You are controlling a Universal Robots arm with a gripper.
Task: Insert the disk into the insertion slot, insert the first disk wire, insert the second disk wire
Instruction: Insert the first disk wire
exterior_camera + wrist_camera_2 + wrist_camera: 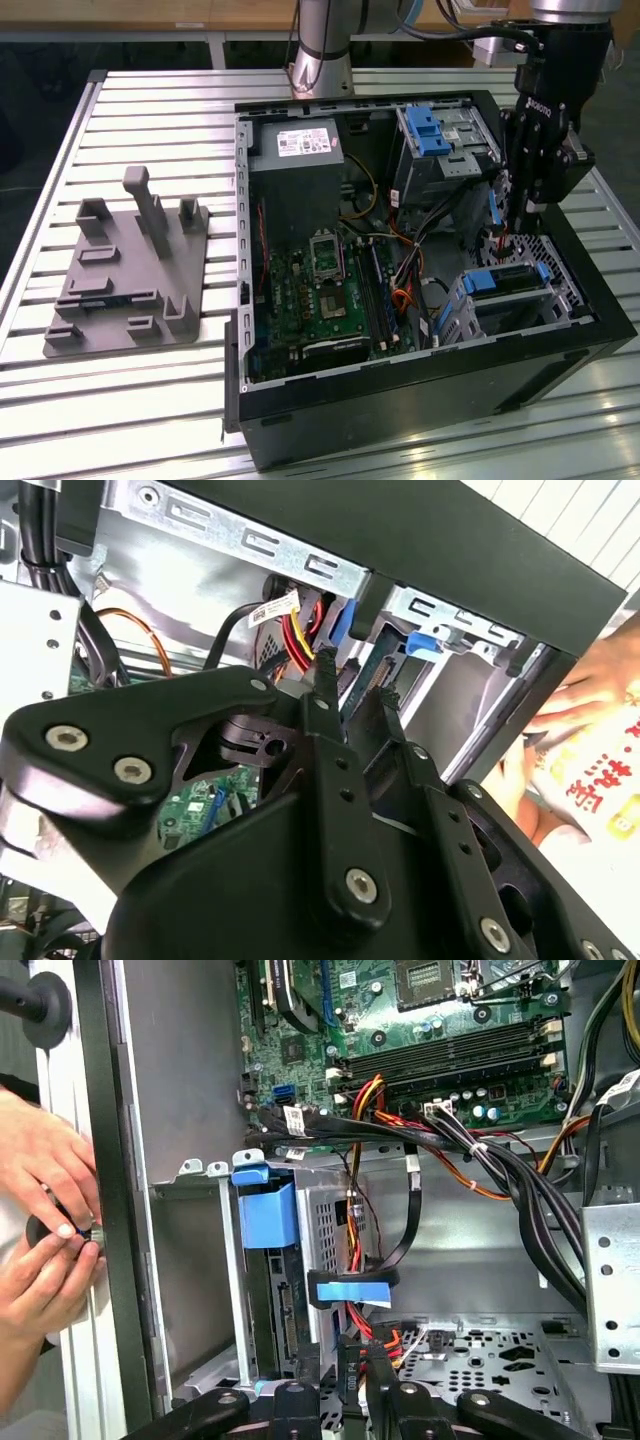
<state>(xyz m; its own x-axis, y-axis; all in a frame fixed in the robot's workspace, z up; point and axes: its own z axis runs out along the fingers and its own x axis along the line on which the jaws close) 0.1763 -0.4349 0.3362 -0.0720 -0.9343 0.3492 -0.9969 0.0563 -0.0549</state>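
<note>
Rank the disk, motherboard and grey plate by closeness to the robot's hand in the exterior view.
1. Close by the hand: the disk.
2. Inside the case: the motherboard.
3. Outside it, exterior view's left: the grey plate.

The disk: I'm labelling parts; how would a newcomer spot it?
Start at the open black case. In its near corner on the exterior view's right sits the disk, framed by a blue bracket; the other blue tab tops a taller cage farther back.
</note>
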